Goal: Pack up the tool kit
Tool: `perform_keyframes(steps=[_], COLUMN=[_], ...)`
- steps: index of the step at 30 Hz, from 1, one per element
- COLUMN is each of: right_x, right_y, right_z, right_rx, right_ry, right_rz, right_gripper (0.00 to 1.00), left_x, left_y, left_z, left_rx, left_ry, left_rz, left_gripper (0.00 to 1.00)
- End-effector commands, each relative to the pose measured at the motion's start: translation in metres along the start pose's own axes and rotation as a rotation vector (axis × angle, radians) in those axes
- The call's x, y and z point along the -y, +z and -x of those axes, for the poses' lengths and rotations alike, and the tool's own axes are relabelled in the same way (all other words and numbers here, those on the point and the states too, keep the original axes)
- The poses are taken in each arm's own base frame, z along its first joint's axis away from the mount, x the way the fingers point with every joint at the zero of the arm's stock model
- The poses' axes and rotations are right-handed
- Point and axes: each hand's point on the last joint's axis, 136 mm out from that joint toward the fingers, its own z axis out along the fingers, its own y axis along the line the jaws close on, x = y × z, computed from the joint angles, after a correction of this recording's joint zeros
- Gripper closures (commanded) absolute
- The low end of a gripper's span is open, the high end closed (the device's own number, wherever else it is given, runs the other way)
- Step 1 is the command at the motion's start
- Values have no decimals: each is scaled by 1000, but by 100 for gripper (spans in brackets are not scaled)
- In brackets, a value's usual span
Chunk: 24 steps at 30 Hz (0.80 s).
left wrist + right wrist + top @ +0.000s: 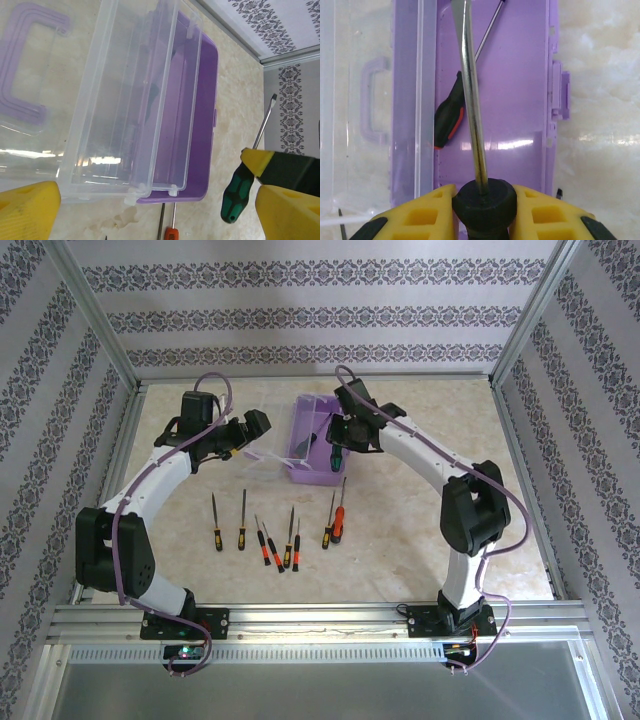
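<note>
Now: right jaws grip a screwdriver at the open box

The right jaws are closed on the green-handled screwdriver. In the right wrist view its black collar sits tight between the two yellow fingers, and its metal shaft runs straight ahead from them, above the inside of the purple box.

The box stands open on the tabletop, directly in front of these jaws. Inside it, just ahead of the jaws and a little left of the held shaft, lies one black-and-red screwdriver. It is tilted, and its thin shaft crosses beneath the held one.

The clear lid is folded out to the left of the box, so it lies between the box and the left jaws. Its purple handle is on the side away from the box.

The left jaws stand wide open and hold nothing. Their yellow fingertips appear at the two lower corners of the left wrist view, and the lid lies just ahead of them.

Behind both pairs of jaws, toward the arm bases, a loose row of small screwdrivers with black and orange-red handles lies on the tabletop, close to the box.
</note>
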Motion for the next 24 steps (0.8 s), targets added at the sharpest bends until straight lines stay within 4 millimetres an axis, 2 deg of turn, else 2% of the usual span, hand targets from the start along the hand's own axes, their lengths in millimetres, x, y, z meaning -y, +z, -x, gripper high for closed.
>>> perform_keyframes(steps=[1, 6, 13, 18, 24], right_x=[-6, -10, -15, -2, 5], right_y=[2, 20, 62, 81, 101], right_z=[15, 22, 14, 17, 18], right_rx=[6, -27, -97, -83, -100], right_ry=[35, 53, 82, 117, 158], right_rz=[33, 47, 26, -61, -97], right_gripper=[75, 75, 75, 75, 73], left_x=[2, 0, 2, 2, 2], left_y=[-10, -9, -9, -10, -9], left_z=[9, 11, 12, 13, 13], left_rx=[56, 53, 49, 52, 49], left_ry=[5, -13, -22, -21, -32], left_rz=[-15, -20, -38, -39, -52], left_gripper=[0, 0, 0, 0, 0])
